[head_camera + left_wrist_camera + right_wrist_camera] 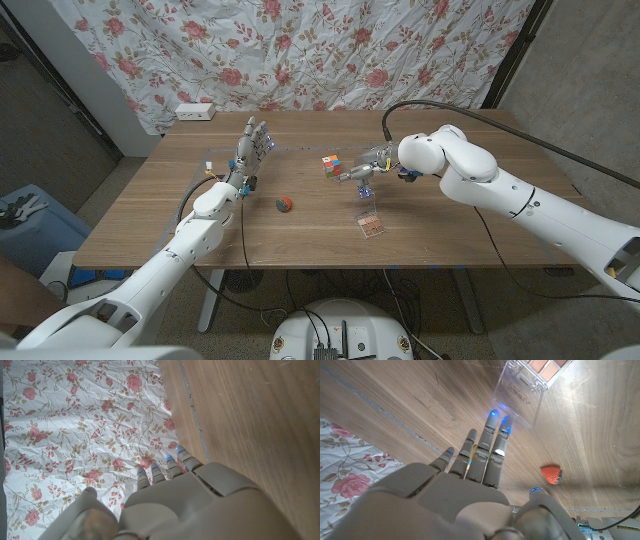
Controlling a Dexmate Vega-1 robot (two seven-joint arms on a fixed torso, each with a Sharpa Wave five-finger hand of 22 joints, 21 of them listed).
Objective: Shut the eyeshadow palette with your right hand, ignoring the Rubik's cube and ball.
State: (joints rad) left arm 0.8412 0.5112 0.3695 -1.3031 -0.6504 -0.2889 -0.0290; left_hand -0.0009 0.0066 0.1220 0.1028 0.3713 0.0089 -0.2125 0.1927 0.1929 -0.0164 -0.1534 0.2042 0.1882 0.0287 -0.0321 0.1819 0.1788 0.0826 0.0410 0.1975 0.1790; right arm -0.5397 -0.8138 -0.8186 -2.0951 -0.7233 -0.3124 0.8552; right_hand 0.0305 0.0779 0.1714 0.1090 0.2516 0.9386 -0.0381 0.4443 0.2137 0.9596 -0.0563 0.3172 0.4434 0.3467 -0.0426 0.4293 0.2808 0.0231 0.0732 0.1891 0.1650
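The eyeshadow palette (371,226) lies open near the table's front middle, its clear lid (365,196) standing up from the pans. In the right wrist view the clear lid (519,394) and pans (547,367) lie just beyond my fingertips (493,414); I cannot tell whether they touch the lid's edge. My right hand (368,168) hovers behind the lid with fingers stretched out and holds nothing. The same right hand (480,467) fills the lower part of its wrist view. My left hand (250,150) stands at the back left, fingers apart and pointing level toward the back, empty.
A Rubik's cube (331,164) stands just left of my right hand. A small red ball (284,205) lies left of the palette, the same ball (551,474) near my thumb. A white power strip (195,111) sits at the back edge before the floral cloth (75,425).
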